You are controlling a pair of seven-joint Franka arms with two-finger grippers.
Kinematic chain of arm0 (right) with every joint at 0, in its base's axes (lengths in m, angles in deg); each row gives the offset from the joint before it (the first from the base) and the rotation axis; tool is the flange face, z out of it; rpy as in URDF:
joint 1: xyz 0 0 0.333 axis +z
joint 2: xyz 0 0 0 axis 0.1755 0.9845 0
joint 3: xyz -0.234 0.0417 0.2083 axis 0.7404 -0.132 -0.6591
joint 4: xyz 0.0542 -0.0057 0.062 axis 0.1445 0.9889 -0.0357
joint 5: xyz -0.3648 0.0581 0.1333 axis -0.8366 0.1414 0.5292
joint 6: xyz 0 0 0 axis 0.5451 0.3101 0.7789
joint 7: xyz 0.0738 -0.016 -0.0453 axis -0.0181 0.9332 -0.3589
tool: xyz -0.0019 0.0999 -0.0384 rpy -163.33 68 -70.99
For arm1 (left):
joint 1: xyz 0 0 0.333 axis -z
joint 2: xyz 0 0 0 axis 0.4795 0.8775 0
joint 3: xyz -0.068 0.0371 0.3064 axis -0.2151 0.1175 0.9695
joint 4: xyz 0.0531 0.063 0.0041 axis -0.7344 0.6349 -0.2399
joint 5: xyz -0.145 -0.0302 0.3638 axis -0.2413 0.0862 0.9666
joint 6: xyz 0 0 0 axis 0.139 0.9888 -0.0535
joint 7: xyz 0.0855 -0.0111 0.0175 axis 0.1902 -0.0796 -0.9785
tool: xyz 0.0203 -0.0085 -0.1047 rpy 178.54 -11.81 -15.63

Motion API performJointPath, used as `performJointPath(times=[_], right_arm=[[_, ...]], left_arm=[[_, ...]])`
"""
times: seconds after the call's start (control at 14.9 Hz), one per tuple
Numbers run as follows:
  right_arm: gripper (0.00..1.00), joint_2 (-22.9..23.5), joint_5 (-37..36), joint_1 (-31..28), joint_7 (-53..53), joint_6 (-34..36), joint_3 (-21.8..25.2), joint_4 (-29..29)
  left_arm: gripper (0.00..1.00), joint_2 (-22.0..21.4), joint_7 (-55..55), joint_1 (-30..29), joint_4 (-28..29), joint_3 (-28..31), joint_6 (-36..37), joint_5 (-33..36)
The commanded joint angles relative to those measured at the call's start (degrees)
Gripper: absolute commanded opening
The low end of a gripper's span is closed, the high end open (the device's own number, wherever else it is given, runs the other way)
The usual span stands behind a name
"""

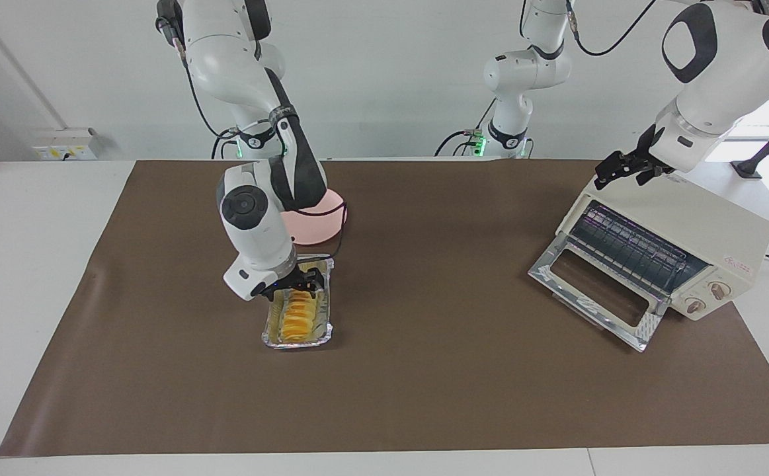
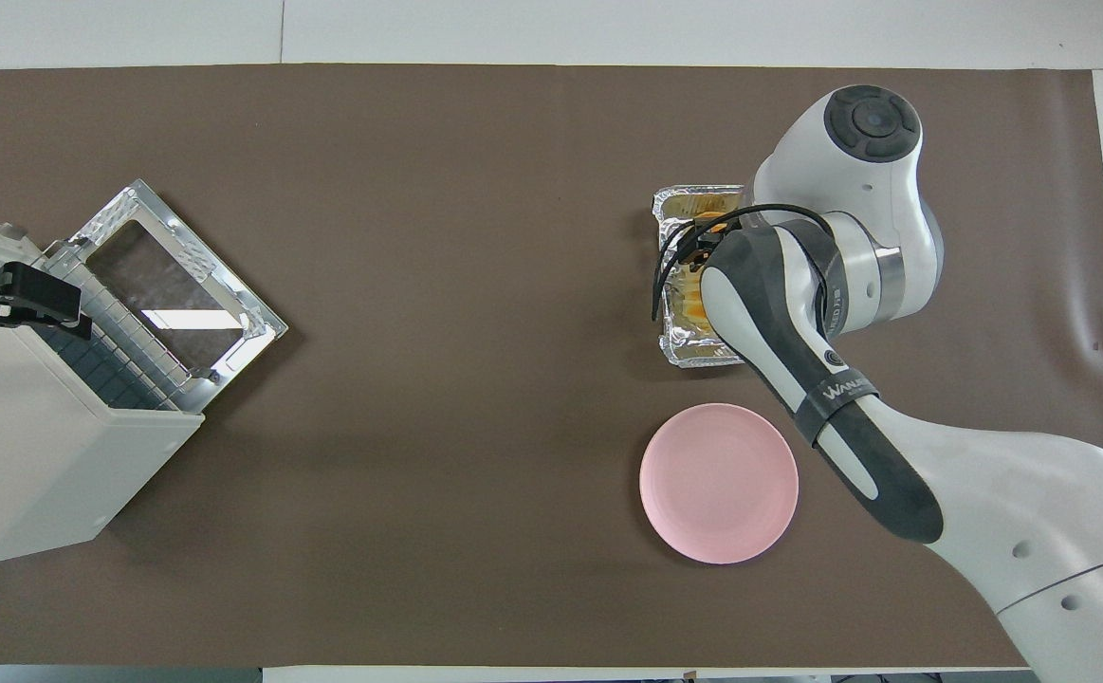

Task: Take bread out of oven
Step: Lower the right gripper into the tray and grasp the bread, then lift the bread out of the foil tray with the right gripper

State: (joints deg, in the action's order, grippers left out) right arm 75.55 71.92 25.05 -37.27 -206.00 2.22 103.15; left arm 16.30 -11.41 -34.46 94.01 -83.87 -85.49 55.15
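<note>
The bread [image 1: 295, 318], a ridged golden-yellow loaf, lies in a crinkled foil tray [image 1: 296, 344] on the brown mat. My right gripper [image 1: 298, 284] hangs open just over the middle of the loaf, with nothing in it. In the overhead view the right arm hides most of the bread [image 2: 691, 305] and of the right gripper [image 2: 693, 249]. The cream oven [image 1: 688, 225] stands at the left arm's end of the table, its glass door [image 1: 592, 291] dropped open and its wire rack [image 1: 629, 248] bare. My left gripper [image 1: 629, 168] waits open at the oven's top edge.
A pink plate [image 2: 719, 484] sits on the mat beside the foil tray [image 2: 703, 356], nearer to the robots. From overhead, the oven [image 2: 29, 446] and its door [image 2: 176, 285] take up one end of the mat, with the left gripper [image 2: 1, 299] above them.
</note>
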Motion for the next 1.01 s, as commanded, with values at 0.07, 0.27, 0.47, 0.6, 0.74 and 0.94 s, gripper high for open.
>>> performJointPath(times=[0.07,0.27,0.47,0.6,0.74,0.94], right_arm=[[1.00,1.08,-3.21,0.27,1.21,-4.32,-0.21,2.45],[0.96,0.99,-3.66,0.27,1.21,-6.26,-0.29,3.77],[0.60,0.73,-3.66,0.27,1.12,-7.84,-0.29,5.27],[0.00,0.73,-3.66,0.35,1.21,-7.85,-0.29,5.01],[0.00,0.73,-3.66,0.35,1.21,-7.32,-0.29,4.48],[0.00,0.73,-3.66,0.27,1.12,-5.22,-0.29,2.82]], left_arm=[[1.00,-1.41,0.07,-0.53,1.41,-0.37,-1.04,0.94],[1.00,-1.41,0.07,-0.53,1.41,-0.37,-1.04,0.94],[1.00,-1.41,0.07,-0.53,1.41,-0.37,-1.04,0.94],[1.00,-1.41,0.07,-0.44,1.41,-0.37,-1.04,0.94],[1.00,-1.41,0.07,-0.44,1.41,-0.37,-1.04,0.94],[1.00,-1.41,0.07,-0.44,1.41,-0.37,-1.04,0.94]])
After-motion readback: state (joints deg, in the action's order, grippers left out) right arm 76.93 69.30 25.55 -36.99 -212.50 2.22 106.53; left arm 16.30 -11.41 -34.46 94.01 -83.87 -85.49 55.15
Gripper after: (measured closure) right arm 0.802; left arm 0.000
